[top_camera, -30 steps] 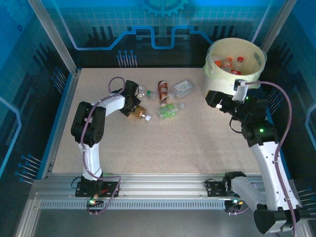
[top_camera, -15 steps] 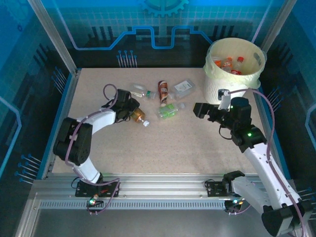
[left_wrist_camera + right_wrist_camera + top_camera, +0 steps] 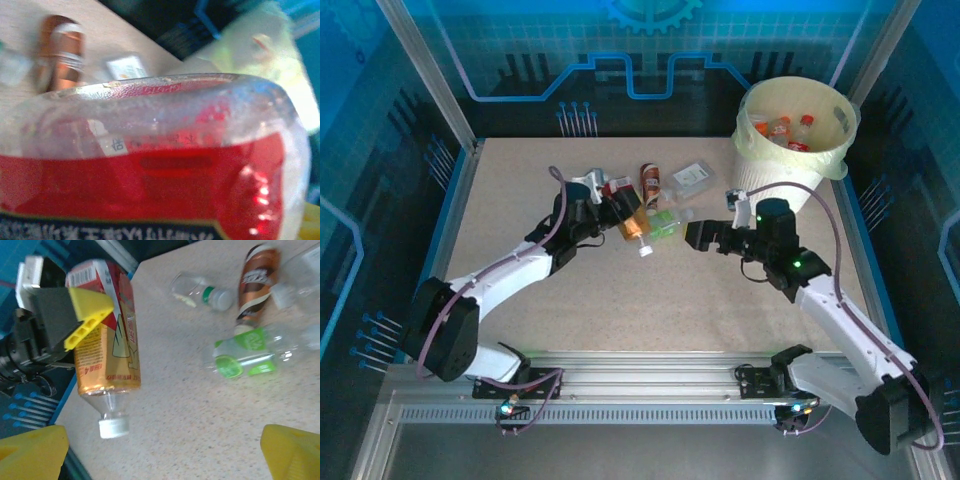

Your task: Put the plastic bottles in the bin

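Note:
My left gripper (image 3: 616,205) is shut on a plastic bottle (image 3: 632,220) with an orange and red label, held off the table with its white cap (image 3: 113,427) pointing down. That bottle's red label (image 3: 150,180) takes up most of the left wrist view. My right gripper (image 3: 693,236) hangs open and holds nothing, just right of the held bottle and beside a green-labelled bottle (image 3: 665,222). A brown-labelled bottle (image 3: 257,275) and a clear bottle with a green cap (image 3: 202,290) lie on the table. The bin (image 3: 840,115) stands at the far right with bottles (image 3: 780,128) inside.
A flat clear plastic container (image 3: 692,177) lies to the right of the brown-labelled bottle. The tabletop (image 3: 650,300) is bare in front of both grippers. Metal frame posts and blue walls enclose the table, and a rail (image 3: 650,370) runs along its near edge.
My left arm has stretched right toward the table's middle with the orange-labelled bottle in its grip. My right arm has swung left and down from beside the bin toward the lying bottles.

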